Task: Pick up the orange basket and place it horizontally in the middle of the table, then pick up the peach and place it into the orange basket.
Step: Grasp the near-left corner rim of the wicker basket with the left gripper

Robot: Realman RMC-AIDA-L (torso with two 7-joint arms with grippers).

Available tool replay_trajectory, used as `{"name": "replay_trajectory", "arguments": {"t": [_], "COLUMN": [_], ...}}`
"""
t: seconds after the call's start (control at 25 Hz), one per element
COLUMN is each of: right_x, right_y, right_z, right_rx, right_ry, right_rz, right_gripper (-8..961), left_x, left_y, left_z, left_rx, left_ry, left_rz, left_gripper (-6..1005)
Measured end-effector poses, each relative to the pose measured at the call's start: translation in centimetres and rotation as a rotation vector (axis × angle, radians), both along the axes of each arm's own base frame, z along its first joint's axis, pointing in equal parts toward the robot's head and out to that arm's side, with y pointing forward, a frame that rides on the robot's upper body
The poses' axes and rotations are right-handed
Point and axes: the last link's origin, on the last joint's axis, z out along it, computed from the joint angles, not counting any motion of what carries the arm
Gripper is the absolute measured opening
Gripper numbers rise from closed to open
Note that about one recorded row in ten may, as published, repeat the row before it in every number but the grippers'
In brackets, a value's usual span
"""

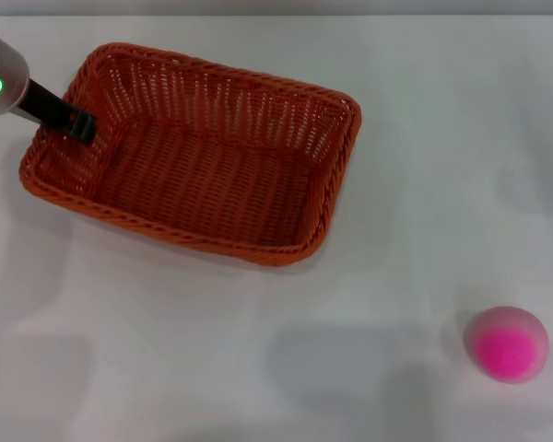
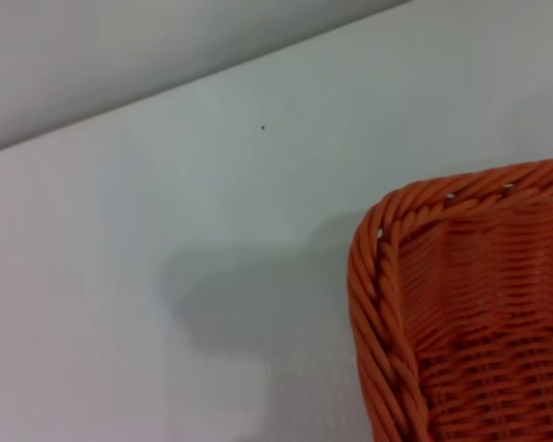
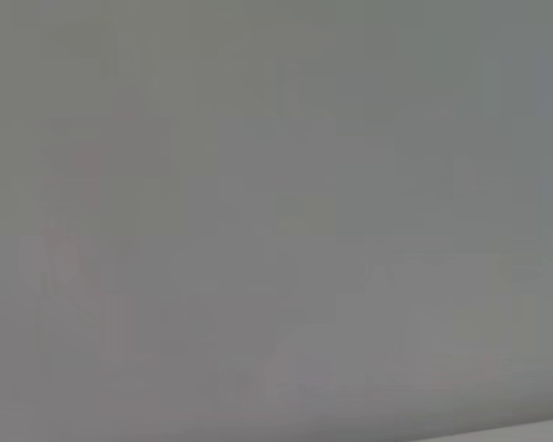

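Basket sits skewed on the table, with my left gripper at its short-end rim, seemingly pinching the wall; I judge that grip is for swinging it level. Peach waits well apart. I see no right gripper.

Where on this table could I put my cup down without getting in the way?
Most of the white table is bare: the wide strip in front of the orange basket, and the stretch between the basket and the peach. It is crowded only at the basket's left end, where the left gripper sits at the rim.
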Motion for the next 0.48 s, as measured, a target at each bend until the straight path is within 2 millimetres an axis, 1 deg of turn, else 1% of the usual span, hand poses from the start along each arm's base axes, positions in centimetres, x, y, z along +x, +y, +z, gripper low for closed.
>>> {"name": "replay_trajectory", "arguments": {"t": [0.16, 0.32, 0.48], "right_x": [-0.1, -0.1, -0.1], "right_y": [0.0, 0.0, 0.0], "right_z": [0.0, 0.0, 0.0], "right_rx": [0.001, 0.001, 0.001], "right_ry": [0.000, 0.000, 0.000], "right_rz": [0.004, 0.005, 0.004], "right_gripper": [811, 811, 811], "left_x": [0.1, 0.6, 1.4], "left_y": [-0.3, -0.5, -0.8], "left_z": [0.1, 0.1, -0.3], "left_rx": [-0.002, 0.002, -0.003], "left_ry": [-0.008, -0.032, -0.097], "left_rz": [0.019, 0.035, 0.075], "left_gripper": [200, 188, 182]}}
